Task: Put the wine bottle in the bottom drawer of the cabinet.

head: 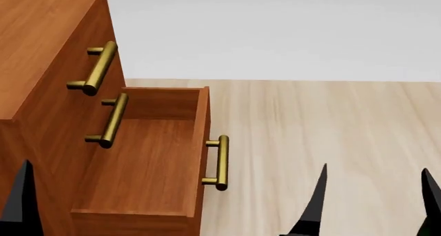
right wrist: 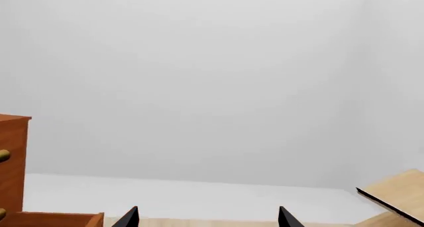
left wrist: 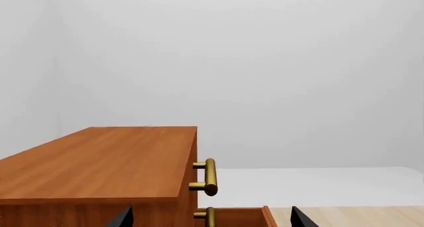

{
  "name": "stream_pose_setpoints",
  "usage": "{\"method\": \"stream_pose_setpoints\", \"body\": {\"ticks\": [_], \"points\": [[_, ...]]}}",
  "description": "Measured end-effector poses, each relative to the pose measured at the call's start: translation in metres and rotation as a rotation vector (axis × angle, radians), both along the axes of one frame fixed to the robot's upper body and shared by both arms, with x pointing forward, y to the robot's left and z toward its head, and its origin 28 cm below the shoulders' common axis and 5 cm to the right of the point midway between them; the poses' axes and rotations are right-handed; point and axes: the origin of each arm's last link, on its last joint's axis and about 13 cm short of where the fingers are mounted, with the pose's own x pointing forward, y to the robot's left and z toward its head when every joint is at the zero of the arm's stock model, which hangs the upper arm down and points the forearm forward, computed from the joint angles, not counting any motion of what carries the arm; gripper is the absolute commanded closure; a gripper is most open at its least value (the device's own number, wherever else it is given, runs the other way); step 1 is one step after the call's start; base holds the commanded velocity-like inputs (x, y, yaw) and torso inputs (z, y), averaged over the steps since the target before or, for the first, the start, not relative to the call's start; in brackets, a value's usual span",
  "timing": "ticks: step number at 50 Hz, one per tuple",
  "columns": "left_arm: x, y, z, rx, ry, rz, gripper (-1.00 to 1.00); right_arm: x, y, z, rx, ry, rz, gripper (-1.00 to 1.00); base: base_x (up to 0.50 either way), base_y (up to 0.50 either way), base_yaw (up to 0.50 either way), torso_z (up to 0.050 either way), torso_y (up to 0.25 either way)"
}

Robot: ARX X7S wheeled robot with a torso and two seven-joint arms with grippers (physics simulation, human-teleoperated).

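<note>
Nearest the head camera, the right end effector (head: 372, 202) shows as two black fingertips set well apart with nothing between them, a wide spread suited to closing around a slim bottle. Of the left end effector (head: 24, 194) the head view gives only one dark tip, low against the cabinet's front; its own wrist view shows two tips wide apart and empty. Beyond them, the bottom drawer (head: 148, 163) stands pulled out over the pale wooden floor (head: 324, 127), its interior bare and its brass bar handle (head: 220, 162) facing right, so that the cavity is open from above to receive a load. Behind it rises the cabinet (head: 41, 65), with its two upper drawer fronts shut. Only a sliver of the green wine bottle appears, at the lower right edge of the head view, so its exact position cannot be stated; by this judgement the drawer is prepared and the bottle is not yet fetched.
</note>
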Motion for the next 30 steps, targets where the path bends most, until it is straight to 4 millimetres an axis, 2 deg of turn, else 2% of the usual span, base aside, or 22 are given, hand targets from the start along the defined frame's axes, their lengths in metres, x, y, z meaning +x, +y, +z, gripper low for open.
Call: {"method": "stream_pose_setpoints", "body": {"ticks": [14, 30], "points": [[0.000, 0.000, 0.000, -0.005, 0.002, -0.004, -1.00, 0.009, -0.026, 0.017, -0.017, -0.012, -0.125, -1.00, 0.00, 0.00, 0.00, 0.000, 0.000], [-0.001, 0.000, 0.000, -0.009, 0.003, -0.002, -1.00, 0.013, -0.052, 0.027, -0.015, 0.011, -0.241, -1.00, 0.00, 0.00, 0.00, 0.000, 0.000]]}}
